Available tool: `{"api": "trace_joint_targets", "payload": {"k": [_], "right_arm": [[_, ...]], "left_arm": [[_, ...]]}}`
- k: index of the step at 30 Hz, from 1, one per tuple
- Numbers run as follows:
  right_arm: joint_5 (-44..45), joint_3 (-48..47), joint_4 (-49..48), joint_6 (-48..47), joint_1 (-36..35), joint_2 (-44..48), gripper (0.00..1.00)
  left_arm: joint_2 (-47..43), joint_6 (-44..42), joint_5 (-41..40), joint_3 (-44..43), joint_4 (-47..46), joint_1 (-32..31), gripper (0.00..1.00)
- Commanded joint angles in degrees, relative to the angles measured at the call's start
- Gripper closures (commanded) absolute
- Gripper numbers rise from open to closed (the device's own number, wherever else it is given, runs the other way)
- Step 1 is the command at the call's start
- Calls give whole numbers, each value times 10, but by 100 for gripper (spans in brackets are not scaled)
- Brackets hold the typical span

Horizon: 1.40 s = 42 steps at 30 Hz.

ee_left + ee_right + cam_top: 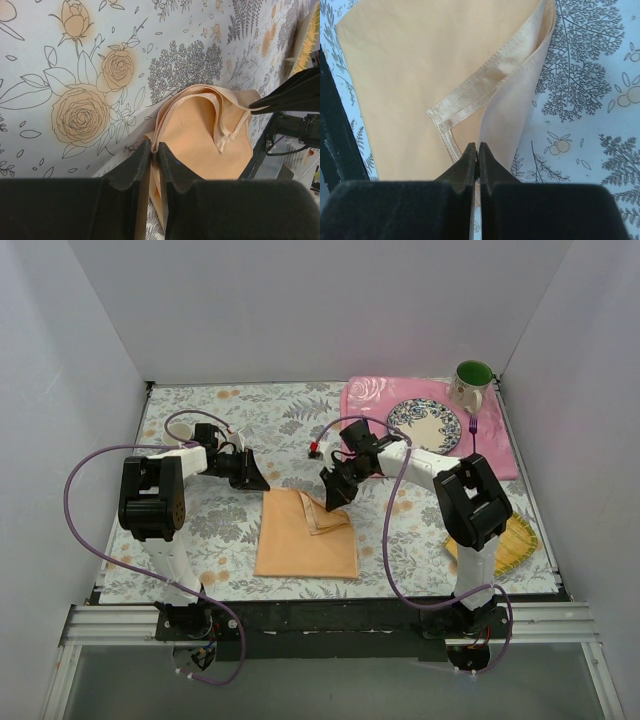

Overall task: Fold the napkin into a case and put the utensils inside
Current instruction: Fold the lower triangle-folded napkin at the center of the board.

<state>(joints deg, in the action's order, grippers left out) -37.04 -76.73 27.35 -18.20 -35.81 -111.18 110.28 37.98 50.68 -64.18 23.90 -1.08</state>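
Note:
The peach-orange napkin [300, 540] lies folded on the floral table between the arms, its upper right layer lifted into a loose flap. My left gripper [263, 486] is at its far left corner, shut on the cloth's folded edge [154, 151]. My right gripper [331, 506] is at the flap, and in its wrist view it [478, 149] is shut on a thin edge of the napkin [405, 65] beside the hemmed corner. A purple fork [473, 430] lies on the pink placemat [365, 396], right of the plate.
On the placemat at the back right are a patterned plate [425, 425] and a green-lined mug [472, 383]. A yellow woven mat [517, 543] lies behind my right arm's base. White walls enclose the table on three sides.

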Motion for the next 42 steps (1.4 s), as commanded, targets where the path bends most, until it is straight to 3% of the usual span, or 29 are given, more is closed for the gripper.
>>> {"api": "trace_joint_targets", "payload": {"k": [1, 3, 7, 8, 12, 20, 22, 34, 36, 42], "right_arm": [[-15, -24, 18, -18, -14, -1, 99], [-16, -24, 23, -20, -17, -3, 95], [-17, -21, 38, -46, -28, -11, 77], [-18, -15, 38, -51, -29, -11, 65], [-22, 3, 25, -89, -37, -9, 40], [-16, 2, 39, -164, -49, -4, 33], [-8, 14, 35, -176, -58, 4, 26], [113, 110, -83, -218, -107, 65, 28], [124, 124, -92, -225, -112, 74, 32], [172, 160, -139, -237, -131, 103, 56]], "left_arm": [[-22, 0, 18, 5, -7, 2, 90], [-21, 1, 17, 6, -6, 3, 90], [-22, 1, 18, 6, -7, 3, 90], [-21, 2, 18, 6, -7, 3, 90], [-21, 1, 18, 6, -7, 3, 90], [-22, 1, 18, 8, -7, 3, 90], [-20, 2, 18, 7, -7, 3, 90], [-22, 3, 16, 9, -7, 3, 89], [-22, 3, 15, 9, -7, 2, 89], [-22, 2, 14, 9, -6, 3, 88]]}}
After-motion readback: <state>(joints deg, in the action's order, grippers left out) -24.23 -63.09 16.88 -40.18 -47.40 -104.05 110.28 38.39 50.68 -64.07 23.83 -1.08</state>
